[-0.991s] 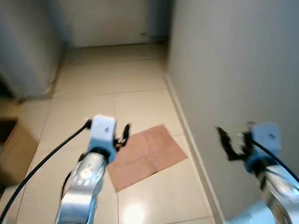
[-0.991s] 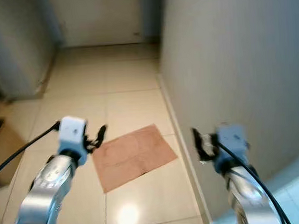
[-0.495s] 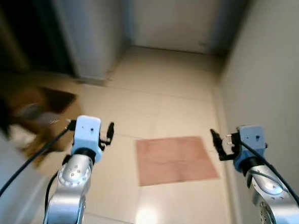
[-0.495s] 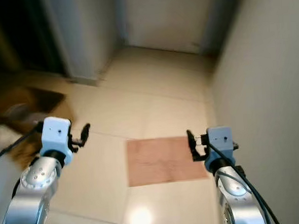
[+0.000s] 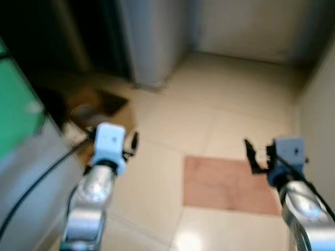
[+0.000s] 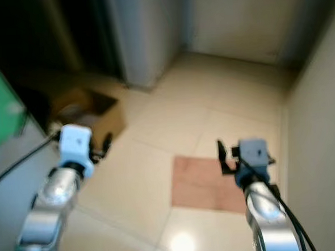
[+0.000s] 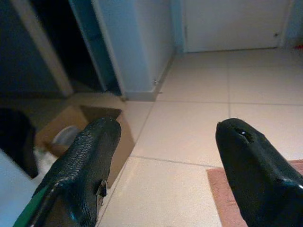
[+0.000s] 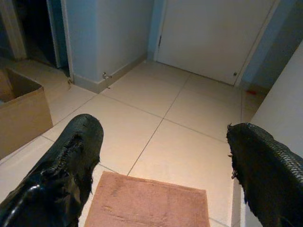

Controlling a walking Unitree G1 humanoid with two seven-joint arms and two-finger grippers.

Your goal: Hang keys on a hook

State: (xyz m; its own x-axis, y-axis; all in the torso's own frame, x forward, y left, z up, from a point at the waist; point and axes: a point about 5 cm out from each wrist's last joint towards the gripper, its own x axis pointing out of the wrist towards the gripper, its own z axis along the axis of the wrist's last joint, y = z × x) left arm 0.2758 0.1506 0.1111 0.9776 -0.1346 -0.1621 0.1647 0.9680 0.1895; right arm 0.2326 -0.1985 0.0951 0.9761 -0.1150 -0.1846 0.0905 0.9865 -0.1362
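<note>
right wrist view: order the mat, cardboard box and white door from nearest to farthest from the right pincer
1. Mat: on the floor right below the open right pincer.
2. Cardboard box: farther off on the floor, beside the dark doorway.
3. White door: farthest, at the hallway's end.

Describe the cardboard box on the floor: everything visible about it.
The cardboard box is plain brown corrugated card, sitting on the pale tiled floor near a dark doorway and the corner of a light wall. It stands upright with its top open; the left wrist view shows a flap folded back and something pale inside that cannot be identified. In the head view it is blurred, lying ahead and to the robot's left. Neither gripper touches it, and the pink mat lies apart from it.
</note>
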